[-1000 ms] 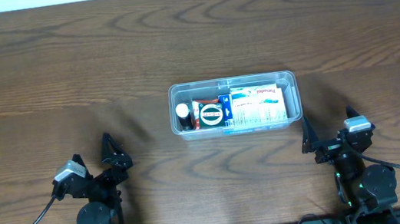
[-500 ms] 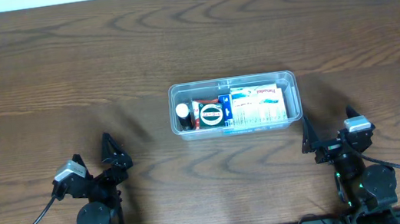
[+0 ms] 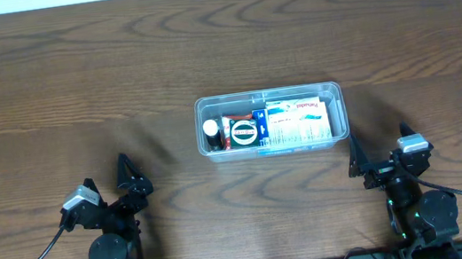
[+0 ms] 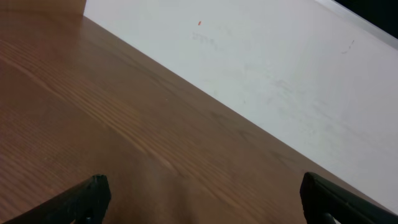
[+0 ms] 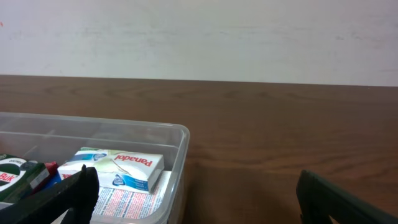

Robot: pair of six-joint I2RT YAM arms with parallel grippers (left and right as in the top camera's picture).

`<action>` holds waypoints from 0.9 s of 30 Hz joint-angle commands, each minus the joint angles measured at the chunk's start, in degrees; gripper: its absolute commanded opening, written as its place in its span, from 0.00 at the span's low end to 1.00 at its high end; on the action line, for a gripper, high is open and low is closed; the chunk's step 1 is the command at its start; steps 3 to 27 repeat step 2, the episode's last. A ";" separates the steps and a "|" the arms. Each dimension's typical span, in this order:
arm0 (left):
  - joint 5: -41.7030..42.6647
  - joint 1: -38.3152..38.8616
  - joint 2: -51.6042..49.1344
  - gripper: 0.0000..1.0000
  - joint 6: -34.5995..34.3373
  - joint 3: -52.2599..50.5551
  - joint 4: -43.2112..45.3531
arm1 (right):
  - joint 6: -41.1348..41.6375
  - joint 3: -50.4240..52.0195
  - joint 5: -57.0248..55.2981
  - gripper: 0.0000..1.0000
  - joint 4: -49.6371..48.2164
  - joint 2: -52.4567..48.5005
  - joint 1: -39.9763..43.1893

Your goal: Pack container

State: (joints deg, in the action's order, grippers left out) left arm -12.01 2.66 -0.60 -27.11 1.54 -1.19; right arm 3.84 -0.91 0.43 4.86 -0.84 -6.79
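Note:
The clear plastic container (image 3: 267, 96) sits mid-table with a small white-capped bottle (image 3: 212, 133), a round-labelled item (image 3: 243, 131) and white medicine boxes (image 3: 301, 120) inside. In the right wrist view its right end (image 5: 180, 134) shows with a Panadol box (image 5: 121, 168) lying in it. My left gripper (image 3: 122, 184) is open and empty near the front left; its wrist view (image 4: 202, 199) shows only bare wood between the fingers. My right gripper (image 3: 377, 155) is open and empty, just front-right of the container (image 5: 196, 196).
The brown wooden table (image 3: 71, 70) stretches all round the container. A white wall (image 5: 199, 37) stands beyond the far edge. Both arm bases sit at the front edge.

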 commanded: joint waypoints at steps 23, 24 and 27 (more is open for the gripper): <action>-0.26 -0.28 0.37 0.98 0.72 -1.31 -1.84 | -0.70 0.33 0.22 0.99 -0.13 0.52 0.87; -0.26 -0.28 0.37 0.98 0.72 -1.31 -1.84 | -0.70 0.33 0.22 0.99 -0.13 0.52 0.87; -0.26 -0.28 0.37 0.98 0.72 -1.31 -1.84 | -0.70 0.33 0.22 0.99 -0.13 0.52 0.87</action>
